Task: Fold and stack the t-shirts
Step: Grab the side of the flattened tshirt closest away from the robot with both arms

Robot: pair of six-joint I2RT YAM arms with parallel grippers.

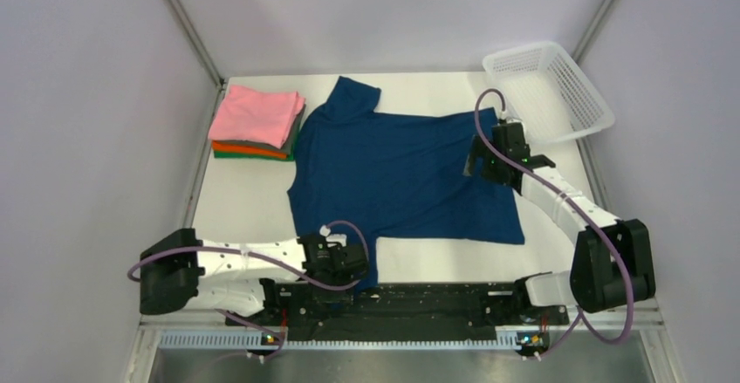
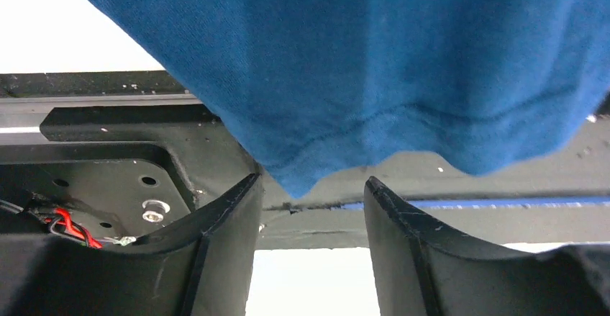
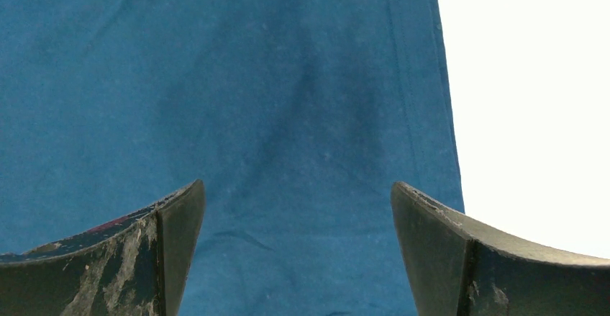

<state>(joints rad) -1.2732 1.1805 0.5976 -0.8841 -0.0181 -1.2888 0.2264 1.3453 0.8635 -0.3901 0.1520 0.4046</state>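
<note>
From above we see a navy blue t-shirt (image 1: 401,169) spread open and mostly flat across the middle of a white table (image 1: 454,261). Its upper face reads as even dark blue cloth, and one short flap points toward the far edge. At the far left, just beside the shirt, sits a neat folded stack: a pink shirt (image 1: 255,114) on top, with an orange shirt (image 1: 249,149) and then a green shirt (image 1: 257,156) showing as thin edges under it. A white mesh basket (image 1: 548,86) stands tilted at the far right corner.

The left gripper (image 1: 345,261) is low at the shirt's near left corner. In its wrist view the fingers (image 2: 223,229) stand apart, and a stitched hem corner of the blue cloth (image 2: 360,57) dips toward the gap between them; we see nothing pinched.

The right gripper (image 1: 489,156) hovers over the shirt's right side. Its wrist view shows the fingers (image 3: 173,244) spread wide above smooth blue fabric (image 3: 252,78), with the stitched edge and bare table (image 3: 532,78) to the right
</note>
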